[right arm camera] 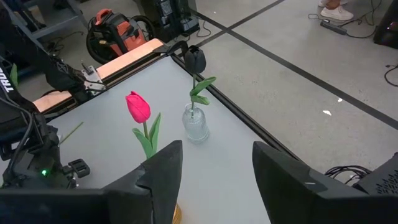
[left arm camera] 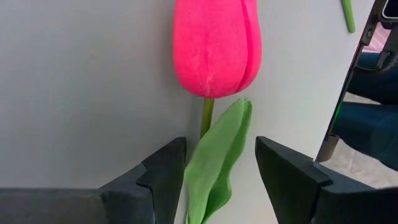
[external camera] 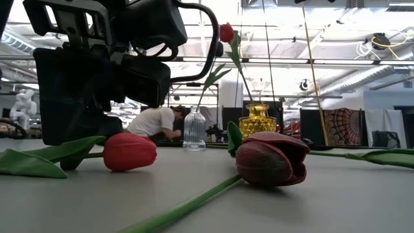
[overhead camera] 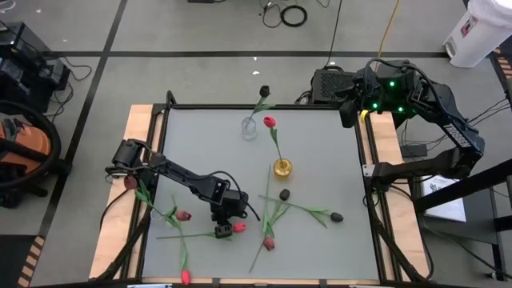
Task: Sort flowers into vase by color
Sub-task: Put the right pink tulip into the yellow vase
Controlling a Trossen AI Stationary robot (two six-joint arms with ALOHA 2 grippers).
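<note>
One bright pink tulip, green stem and leaf between spread left pincer fingers.

A: The pink tulip head looks like matt, velvety cloth, and its leaf is smooth.

B: The clear vase is ribbed glass; the gold vase shines glossy.

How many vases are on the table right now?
3. A clear glass vase stands near the table's far edge holding a dark tulip; a gold vase stands near the middle holding a red-pink tulip. A third, clear vase at the left edge is partly hidden.
</note>
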